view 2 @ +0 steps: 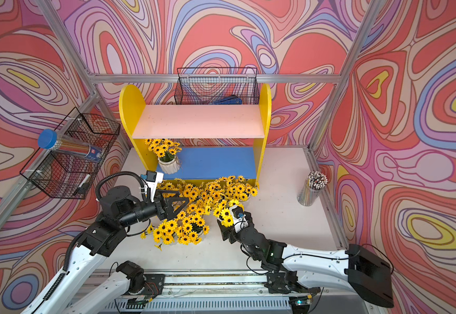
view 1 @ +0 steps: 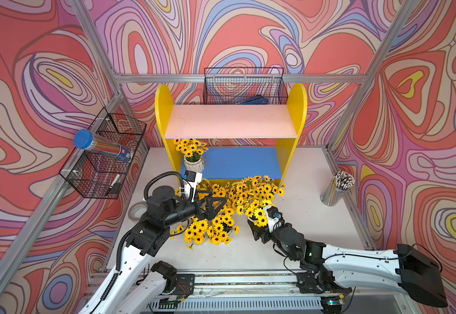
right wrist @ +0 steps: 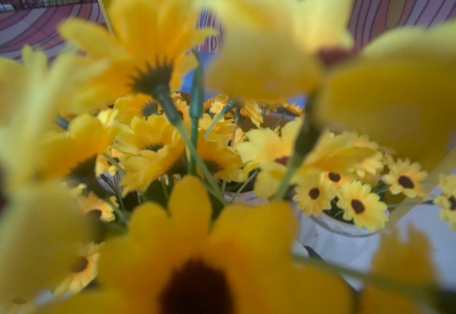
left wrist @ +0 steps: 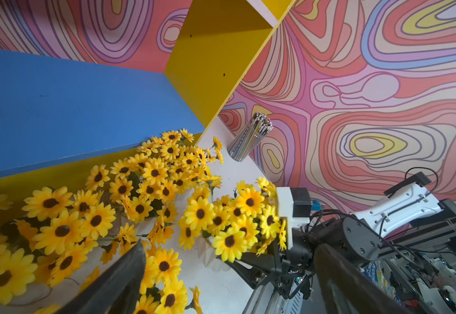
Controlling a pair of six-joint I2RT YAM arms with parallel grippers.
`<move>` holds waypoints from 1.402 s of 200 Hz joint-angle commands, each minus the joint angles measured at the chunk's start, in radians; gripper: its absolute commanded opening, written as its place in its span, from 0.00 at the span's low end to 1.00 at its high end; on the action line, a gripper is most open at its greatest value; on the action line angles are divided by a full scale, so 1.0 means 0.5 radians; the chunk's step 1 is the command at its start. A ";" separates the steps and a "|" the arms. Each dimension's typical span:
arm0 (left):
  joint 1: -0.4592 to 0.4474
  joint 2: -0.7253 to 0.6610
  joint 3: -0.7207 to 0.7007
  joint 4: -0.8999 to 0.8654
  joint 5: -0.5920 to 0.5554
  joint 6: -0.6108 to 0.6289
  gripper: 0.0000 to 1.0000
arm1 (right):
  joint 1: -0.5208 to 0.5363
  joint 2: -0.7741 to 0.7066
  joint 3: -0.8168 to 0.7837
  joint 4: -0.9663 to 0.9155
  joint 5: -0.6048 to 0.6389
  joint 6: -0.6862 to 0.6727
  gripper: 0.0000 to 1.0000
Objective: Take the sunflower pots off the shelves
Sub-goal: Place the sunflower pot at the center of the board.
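One sunflower pot (view 1: 193,156) (view 2: 167,156) still stands at the left end of the blue lower board of the shelves (view 1: 235,119) (view 2: 199,121); the pink upper board is bare. Several sunflower pots (view 1: 254,190) (left wrist: 150,174) crowd the table in front of the shelves, their blooms overlapping. My left gripper (view 1: 217,199) (left wrist: 231,261) hovers open over this cluster, holding nothing. My right gripper (view 1: 256,231) (view 2: 225,231) sits low at the cluster's right edge, jaws wide around a pot (view 1: 258,214) (left wrist: 237,217). Blurred blooms (right wrist: 194,244) fill the right wrist view and hide its fingers.
A clear cup of pencils (view 1: 335,190) (left wrist: 248,138) stands at the table's right side. One black wire basket (view 1: 244,87) hangs behind the shelves; another (view 1: 104,157) on the left wall holds a blue-capped tube. A tape roll (view 1: 135,212) lies beside the left arm.
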 commanded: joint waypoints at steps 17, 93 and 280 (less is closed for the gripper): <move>-0.044 -0.048 0.087 -0.162 -0.192 0.089 0.99 | 0.016 0.192 -0.030 0.458 0.022 0.144 0.00; -0.045 -0.039 0.170 -0.238 -0.289 0.146 0.99 | 0.016 0.831 -0.097 1.093 0.010 0.194 0.00; -0.049 -0.128 0.282 -0.370 -0.399 0.036 0.99 | 0.102 1.453 -0.148 1.214 0.053 0.261 0.00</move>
